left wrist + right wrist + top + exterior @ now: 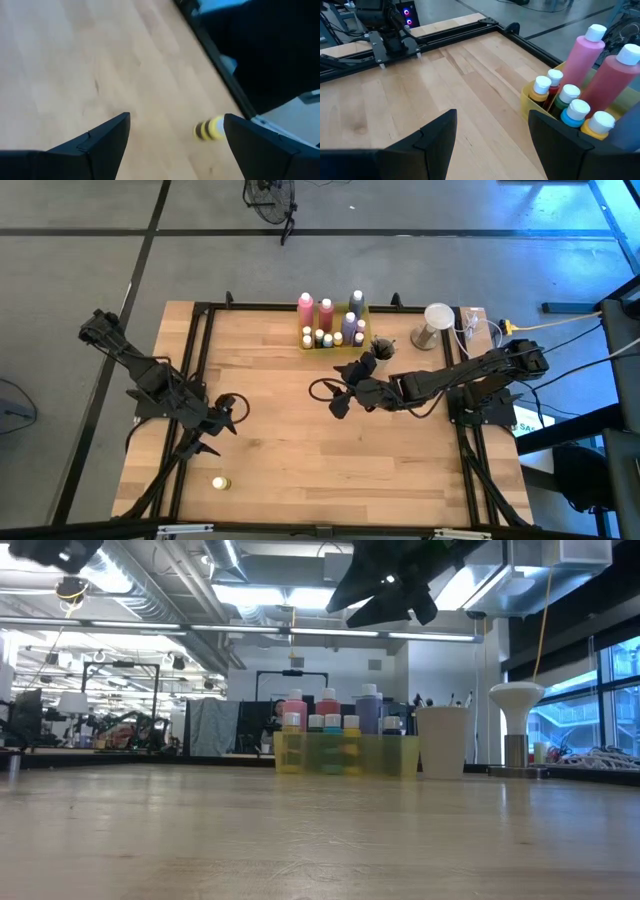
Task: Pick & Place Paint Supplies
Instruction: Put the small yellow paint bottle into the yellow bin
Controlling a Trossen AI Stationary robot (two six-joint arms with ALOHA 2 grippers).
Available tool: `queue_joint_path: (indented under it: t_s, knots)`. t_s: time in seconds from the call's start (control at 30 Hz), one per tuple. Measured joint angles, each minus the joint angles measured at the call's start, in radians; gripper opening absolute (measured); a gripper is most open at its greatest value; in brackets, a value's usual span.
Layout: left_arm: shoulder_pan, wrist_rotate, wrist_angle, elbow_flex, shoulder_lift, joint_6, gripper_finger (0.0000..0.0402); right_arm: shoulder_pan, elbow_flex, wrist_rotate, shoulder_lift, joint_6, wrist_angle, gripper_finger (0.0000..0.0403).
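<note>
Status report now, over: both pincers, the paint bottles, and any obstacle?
Left pincer open, empty, over bare table. Right pincer open, empty, near the yellow tray of paint bottles. One small yellow bottle stands alone near the left arm. No obstacle.

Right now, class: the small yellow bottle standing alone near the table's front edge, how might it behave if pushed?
The small yellow bottle stands upright, so it would probably slide or tip over. Being tiny, it is likely light and may skid. The table edge is close, so it could fall off.

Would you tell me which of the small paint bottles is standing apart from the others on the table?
It is the small yellow bottle standing near the table's front left corner, just ahead of the open left gripper; all the others stand together in the yellow tray at the back.
</note>
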Motion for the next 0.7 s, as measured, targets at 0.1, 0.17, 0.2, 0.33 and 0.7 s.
queue_joint_path:
  t_s: [0.1,0.17,0.2,0.33,0.7]
  knots:
    - [0.0,-0.012,-0.037,0.0,0.013,-0.043,0.0318,0.0,0.0,0.0,0.0,0.0,0.0,0.025]
    - [0.0,-0.014,-0.042,0.0,0.026,-0.05,0.0317,0.0,0.0,0.0,0.0,0.0,0.0,0.025]
    - [0.0,-0.014,-0.048,0.002,0.033,-0.051,0.0317,0.0,0.0,0.0,0.0,0.0,0.0,0.025]
    - [0.0,-0.023,-0.152,0.071,0.082,-0.074,0.0318,0.0,0.0,0.002,0.0,0.0,0.0,0.025]
    - [-0.074,-0.084,-0.364,0.194,0.293,-0.231,0.0318,0.0,0.0,0.004,0.0,-0.023,-0.001,0.025]
